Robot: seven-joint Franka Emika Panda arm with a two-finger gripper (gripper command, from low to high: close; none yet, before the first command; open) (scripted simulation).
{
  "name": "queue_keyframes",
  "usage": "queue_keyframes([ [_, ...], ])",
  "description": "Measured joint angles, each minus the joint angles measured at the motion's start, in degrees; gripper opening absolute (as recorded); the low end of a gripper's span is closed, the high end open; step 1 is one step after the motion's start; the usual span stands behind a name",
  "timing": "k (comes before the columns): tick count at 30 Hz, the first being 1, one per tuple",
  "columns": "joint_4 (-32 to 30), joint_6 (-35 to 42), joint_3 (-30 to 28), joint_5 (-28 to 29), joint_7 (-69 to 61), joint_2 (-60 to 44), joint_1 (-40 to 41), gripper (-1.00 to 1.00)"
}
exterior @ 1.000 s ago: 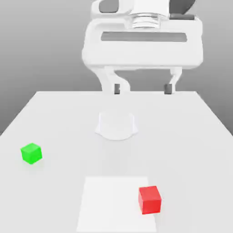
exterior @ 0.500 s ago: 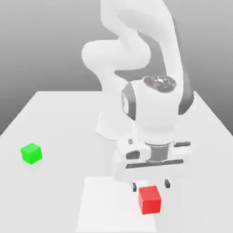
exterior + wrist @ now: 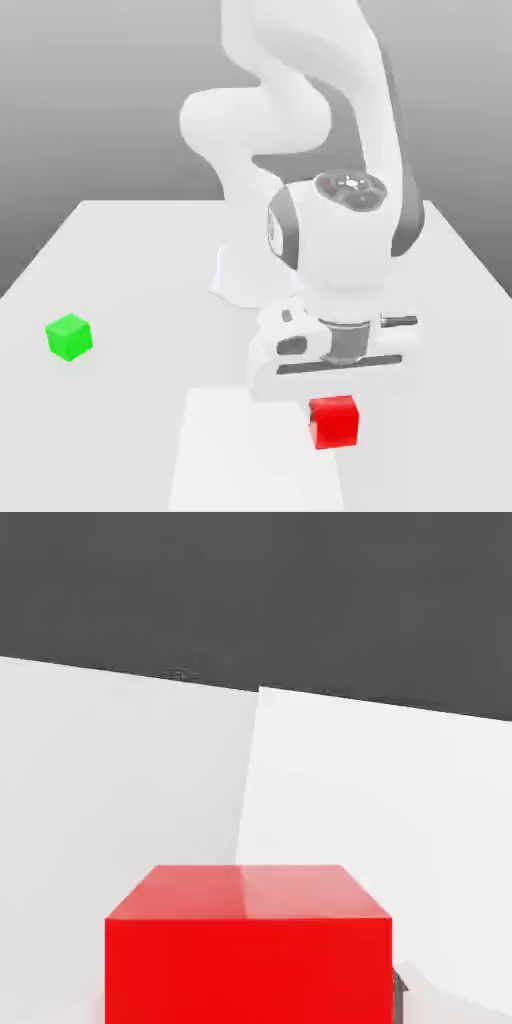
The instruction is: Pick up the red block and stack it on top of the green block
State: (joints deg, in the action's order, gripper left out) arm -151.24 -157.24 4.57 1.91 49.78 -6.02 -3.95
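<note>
A: Where's the red block (image 3: 334, 421) right now?

B: Lower right of centre in the exterior view, tucked directly under the hand, just above the right edge of the paler square patch (image 3: 230, 450) of the table (image 3: 120, 260). The gripper (image 3: 334, 402) has its jaws closed on the red block. The fingers themselves are mostly hidden behind the hand's body there.

A: Why does the arm (image 3: 300, 110) fold down so steeply?

B: My guess: it brings the hand straight over the cube, so the jaws clamp opposite faces squarely. That should keep it level for stacking.

A: And the green block (image 3: 69, 336)?

B: At the exterior view's left edge, middle height, well apart from the arm and untouched. So the pick looks made, the lift has just begun, and the carry is yet to do.

A: What does the hand view add?

B: The red cube close up, flat top face lit, front face square to the camera, and a dark sliver of finger (image 3: 399, 996) against its side. The seam of the pale patch runs up behind it.

A: And the exterior?

B: The layout: both cubes, and the stretch of table between them.
</note>
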Motion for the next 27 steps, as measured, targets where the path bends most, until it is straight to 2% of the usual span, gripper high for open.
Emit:
queue_keyframes([
  [13, -6.4, 2.6, -13.2, 2.4, -4.9, 9.0, 26.1, -1.00],
  [23, -11.1, 4.3, -25.5, 5.9, -7.5, 15.9, 41.1, -1.00],
  [27, -11.3, 2.7, -27.4, -0.7, -12.5, 13.5, 40.0, -1.00],
])
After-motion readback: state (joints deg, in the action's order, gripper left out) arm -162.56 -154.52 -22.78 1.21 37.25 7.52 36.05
